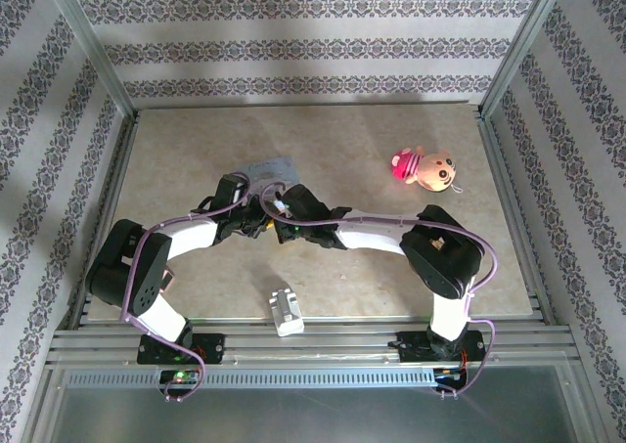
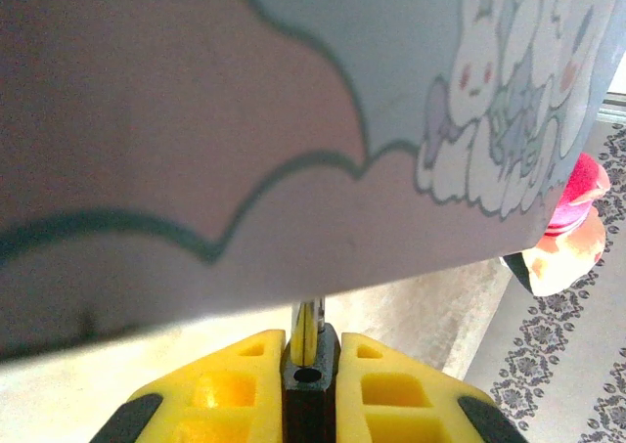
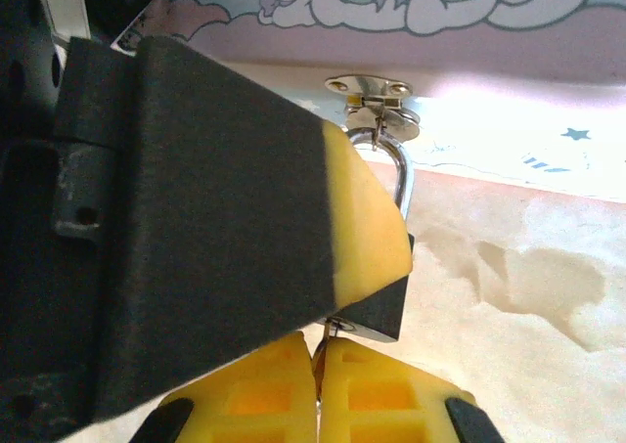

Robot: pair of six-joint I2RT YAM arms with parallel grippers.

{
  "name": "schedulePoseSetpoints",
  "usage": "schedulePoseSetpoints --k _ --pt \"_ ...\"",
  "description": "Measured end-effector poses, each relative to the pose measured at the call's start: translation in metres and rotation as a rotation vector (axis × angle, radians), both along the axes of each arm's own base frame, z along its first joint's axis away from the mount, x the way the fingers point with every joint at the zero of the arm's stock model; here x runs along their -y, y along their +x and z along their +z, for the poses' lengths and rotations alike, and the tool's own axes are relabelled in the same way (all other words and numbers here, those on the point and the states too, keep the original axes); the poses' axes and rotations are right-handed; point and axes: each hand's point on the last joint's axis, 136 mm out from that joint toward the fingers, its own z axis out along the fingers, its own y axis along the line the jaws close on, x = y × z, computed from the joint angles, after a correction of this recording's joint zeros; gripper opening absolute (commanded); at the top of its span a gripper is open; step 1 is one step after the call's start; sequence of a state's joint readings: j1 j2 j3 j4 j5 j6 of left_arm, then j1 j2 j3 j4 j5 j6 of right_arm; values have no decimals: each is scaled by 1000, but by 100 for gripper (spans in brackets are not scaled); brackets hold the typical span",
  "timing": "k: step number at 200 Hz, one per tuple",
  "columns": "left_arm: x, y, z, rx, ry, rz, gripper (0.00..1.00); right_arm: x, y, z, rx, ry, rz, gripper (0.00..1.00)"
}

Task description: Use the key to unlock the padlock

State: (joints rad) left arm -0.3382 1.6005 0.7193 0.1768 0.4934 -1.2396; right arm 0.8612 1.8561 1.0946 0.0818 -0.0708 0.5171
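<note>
we see our left claw (image 2: 309, 361) clamped on the padlock (image 3: 380, 311), which hangs just under the hasp (image 3: 370, 89) of the pale blue tin (image 3: 469, 32); our right claw (image 3: 319, 365) pinches the key (image 3: 327, 332) at the padlock's underside. small, stiff, slick metal, we judge: hold the key by its flat head.

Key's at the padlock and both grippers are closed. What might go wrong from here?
The right gripper pinches only a sliver of the key under the padlock; turning may make it slip or bend. The shackle hangs through the hasp of the tin, so twisting could drag it unless the left gripper holds the padlock firm.
</note>
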Motion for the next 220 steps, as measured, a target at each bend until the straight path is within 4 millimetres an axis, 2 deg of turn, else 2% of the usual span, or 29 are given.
schedulePoseSetpoints --k 19,61,64,73,76,82,85,98,128,144,166,220 --pt "0 1 0 8 -3 2 15 0 1 0 -48 66 -15 0" --pt "1 1 1 21 -23 8 31 3 2 -2 -120 144 -59 0" --pt "1 1 1 21 -25 8 38 5 3 -3 -124 146 -66 0" --pt "2 -1 2 20 -34 4 41 6 4 -4 -134 148 -78 0" --pt "3 -2 3 17 -39 4 48 7 5 -5 -137 149 -83 0" --pt "3 -3 3 17 -43 1 52 8 5 -6 -141 149 -89 0" --pt "3 -3 4 17 -44 0 59 9 5 -6 -143 149 -92 0" --pt "3 -5 5 13 -51 -1 72 11 6 -8 -152 150 -106 0" --pt "2 -12 6 -5 -54 -1 88 12 8 -9 -153 153 -116 0" --pt "0 -16 7 -19 -44 1 100 12 8 -10 -156 150 -118 0" --pt "-5 -21 13 -11 -19 1 99 13 8 -15 -157 141 -123 4" --pt "-26 -21 48 122 80 39 99 6 10 -21 -143 105 -129 7"
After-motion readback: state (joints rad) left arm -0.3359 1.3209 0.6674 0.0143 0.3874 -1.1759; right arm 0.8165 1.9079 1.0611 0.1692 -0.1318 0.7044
